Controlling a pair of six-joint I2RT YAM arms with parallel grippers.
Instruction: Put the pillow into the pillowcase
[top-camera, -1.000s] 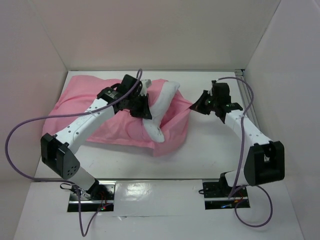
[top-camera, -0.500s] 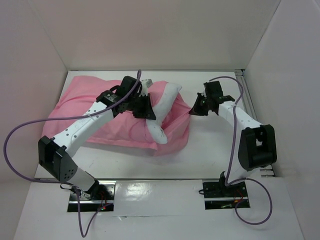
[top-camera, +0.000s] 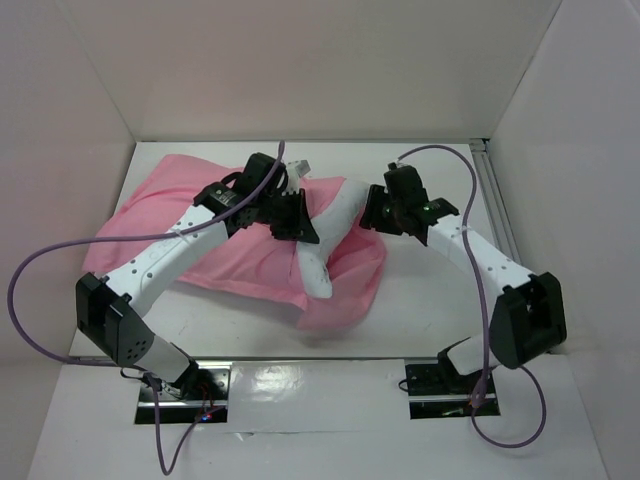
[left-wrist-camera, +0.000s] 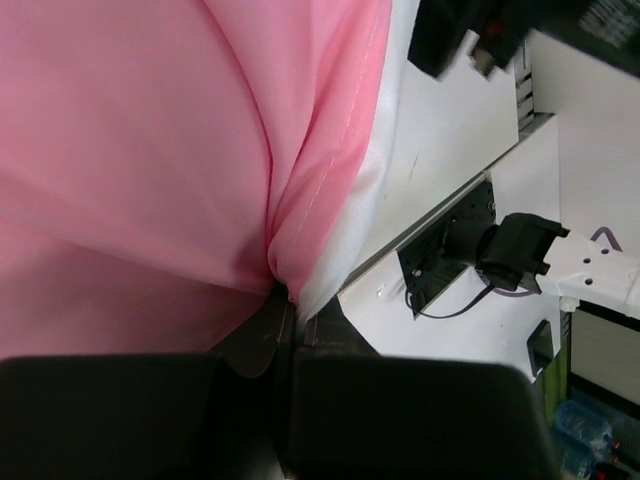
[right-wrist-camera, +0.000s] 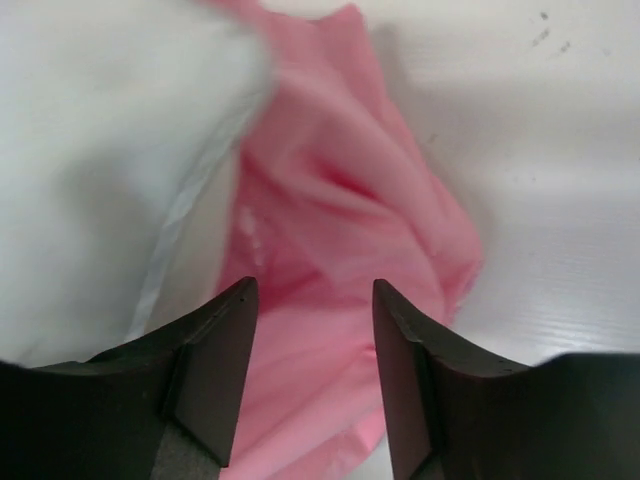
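The pillowcase (top-camera: 230, 255) is thin pink cloth with a slight sheen, creased, with a stitched hem. The pillow (top-camera: 338, 202), at its three o'clock end, is soft matt white cloth. The table (top-camera: 430, 300) is smooth, matt white. The right gripper (right-wrist-camera: 310, 300) has matt black plastic fingers (right-wrist-camera: 215, 370).

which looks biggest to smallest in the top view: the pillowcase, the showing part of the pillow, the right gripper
1. pillowcase
2. pillow, exposed part only
3. right gripper, smallest even though it may sit nearer the camera
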